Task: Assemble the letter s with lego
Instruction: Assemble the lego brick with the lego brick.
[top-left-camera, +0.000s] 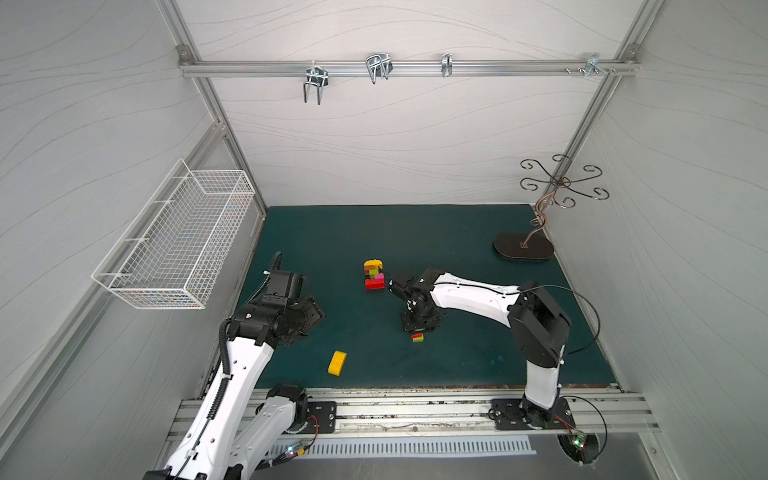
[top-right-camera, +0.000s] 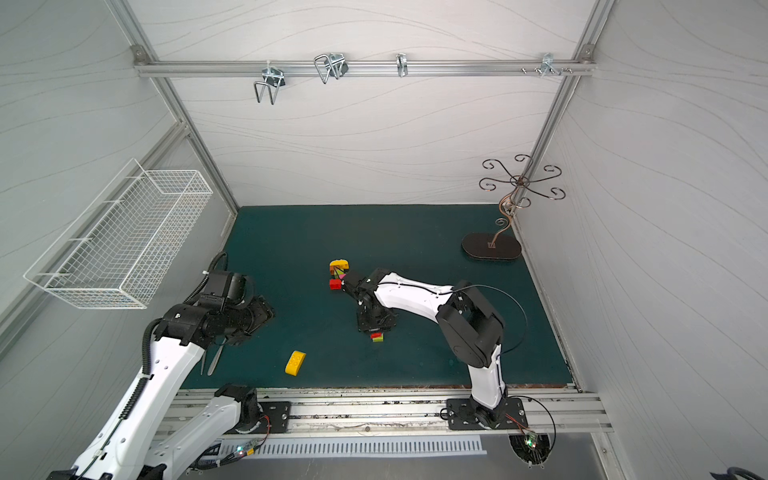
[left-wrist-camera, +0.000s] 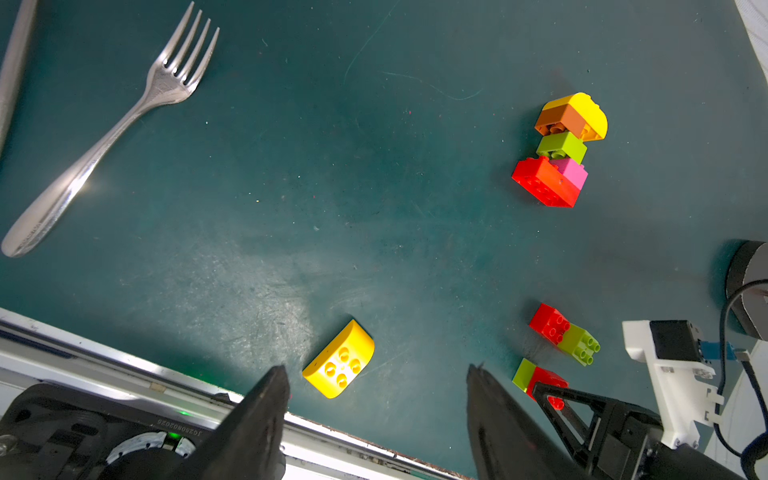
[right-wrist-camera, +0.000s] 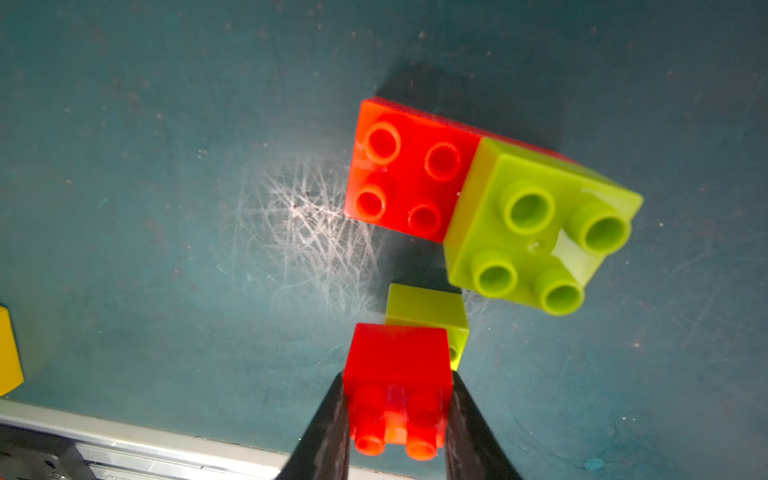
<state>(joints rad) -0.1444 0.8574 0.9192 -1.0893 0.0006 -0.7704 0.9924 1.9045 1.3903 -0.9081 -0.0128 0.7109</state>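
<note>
Only the small red brick (right-wrist-camera: 395, 353) is clamped, so I reckon the green brick (right-wrist-camera: 428, 307) hanging off its far end could snap loose or twist askew when pressed home, and a careless move could knock aside the other red-and-green pair (right-wrist-camera: 415, 178) lying just beside it on the mat (right-wrist-camera: 145, 208). The right gripper (right-wrist-camera: 398, 386) is pinched narrow on that red brick, low over the mat's front half, while the left gripper (left-wrist-camera: 380, 370) hangs with jaws apart and empty near a yellow brick (left-wrist-camera: 338, 359); the half-built stack (top-left-camera: 374, 275) lies mid-mat, well apart
</note>
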